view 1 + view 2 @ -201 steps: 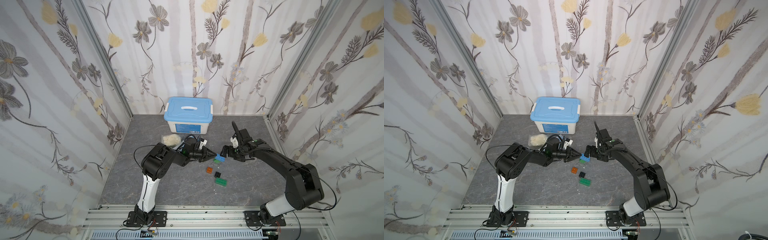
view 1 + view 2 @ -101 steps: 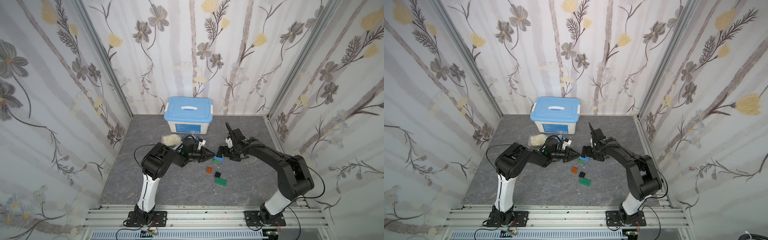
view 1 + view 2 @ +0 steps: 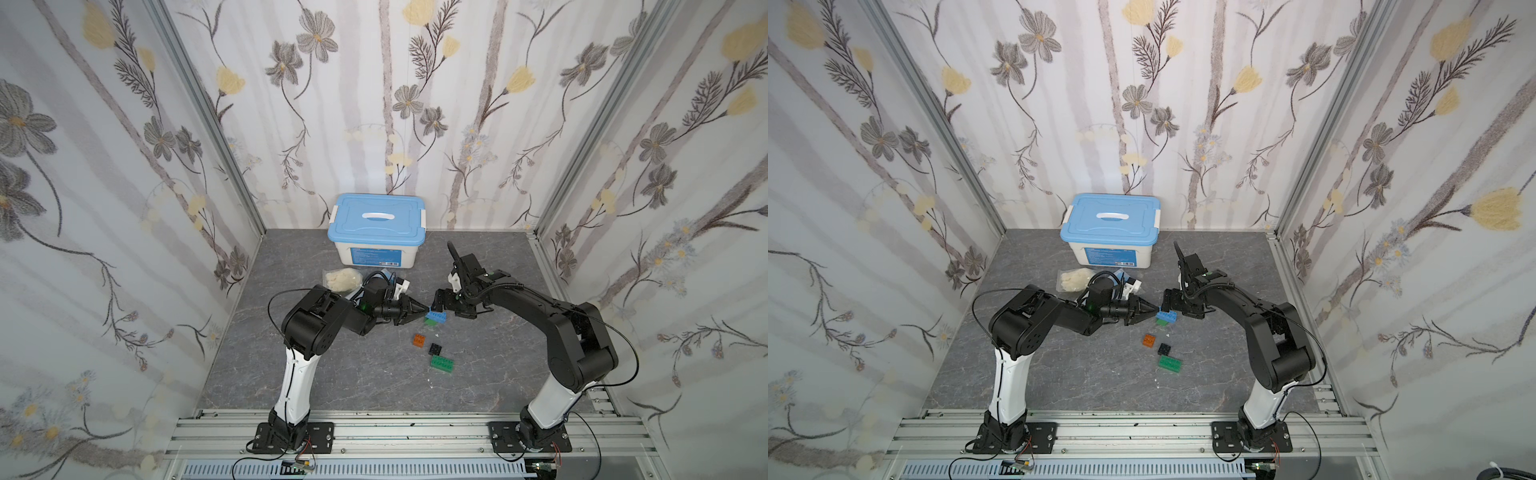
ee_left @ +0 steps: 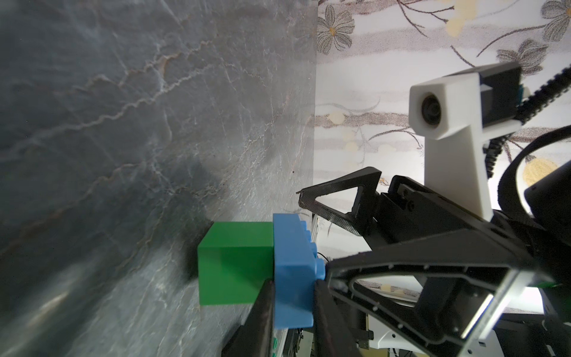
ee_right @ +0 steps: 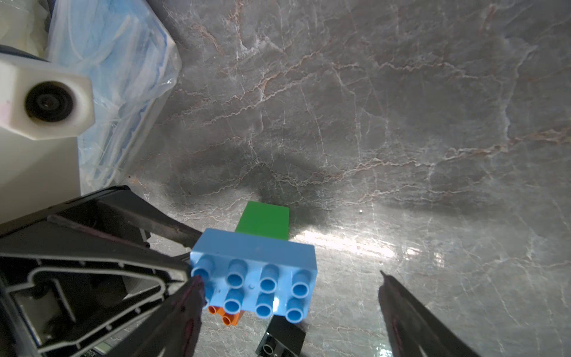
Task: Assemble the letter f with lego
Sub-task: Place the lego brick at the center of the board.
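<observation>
Your left gripper (image 3: 423, 311) is clenched on one end of the blue brick (image 3: 436, 318), which sits studs-up on a green brick (image 4: 234, 262). The pair hangs low between the two arms, and I cannot tell whether the green base touches the table (image 3: 332, 374). Your right gripper (image 5: 287, 281) is spread above the same blue brick and grasps nothing. One finger (image 5: 185, 309) is crowded against the end where the left gripper's tip sits, and the far finger (image 5: 401, 309) is well clear of the opposite end. The step looks like a second grip on the pair, so centre the right gripper along the brick before you close. If you don't, the near pad lands first and shoves the brick sideways in the left gripper's hold, or jams against its fingertip. Take the blue brick on its flat faces below the studs, and close slowly. A twist here could peel blue off green. Hold the left grip firm until the right pads are seated squarely. The orange brick (image 3: 419, 340), black brick (image 3: 435, 348) and second green brick (image 3: 442, 365) lie loose on the table nearby, towards the arm bases. The orange one is closest, so keep the lowered fingers off it. With two of the five bricks joined, most of the F is yet to be built.
</observation>
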Controlling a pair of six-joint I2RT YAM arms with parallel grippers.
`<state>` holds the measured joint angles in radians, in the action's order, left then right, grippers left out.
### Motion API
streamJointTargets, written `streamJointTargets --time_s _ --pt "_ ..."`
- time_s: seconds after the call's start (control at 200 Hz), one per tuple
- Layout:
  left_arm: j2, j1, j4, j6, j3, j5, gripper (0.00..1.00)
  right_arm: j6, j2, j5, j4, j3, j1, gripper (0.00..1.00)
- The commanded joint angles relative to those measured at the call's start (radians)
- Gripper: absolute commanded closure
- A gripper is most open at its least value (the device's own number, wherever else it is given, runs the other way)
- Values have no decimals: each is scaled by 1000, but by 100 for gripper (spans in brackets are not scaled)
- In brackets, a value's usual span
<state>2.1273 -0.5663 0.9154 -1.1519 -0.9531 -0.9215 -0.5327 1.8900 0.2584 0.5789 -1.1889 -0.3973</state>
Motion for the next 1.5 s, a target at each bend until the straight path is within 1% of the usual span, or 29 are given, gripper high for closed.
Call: streamJointTargets --time_s 0.0,0.125,0.53,0.699,0.824,0.914,1.059,1.114,1.279,1.414,1.494 --pt "5 4 26 -11 5 -18 76 3 12 -3 -30 -14 0 15" --pt "9 8 34 -11 11 -20 76 8 18 -6 -27 -18 -1 21" --pt "14 12 39 -15 12 -22 76 12 45 8 -24 -38 -8 22" --pt "17 11 36 -14 10 -20 76 13 53 10 -29 -34 -16 27" --pt "20 12 37 -14 10 -20 76 12 56 5 -27 -31 -18 29" --pt "20 13 35 -12 11 -19 76 12 58 4 -29 -32 -18 32" --pt "18 13 36 -11 13 -20 71 13 61 0 -21 -41 -25 35" --pt "19 14 31 -10 13 -19 68 13 62 -2 -16 -47 -25 35" --pt "16 16 30 -8 15 -17 63 16 67 -5 -8 -58 -27 36" --pt "13 18 22 -2 13 -17 57 20 65 -5 -2 -69 -28 36" --pt "3 20 8 11 14 -16 52 22 61 -7 6 -79 -29 36"
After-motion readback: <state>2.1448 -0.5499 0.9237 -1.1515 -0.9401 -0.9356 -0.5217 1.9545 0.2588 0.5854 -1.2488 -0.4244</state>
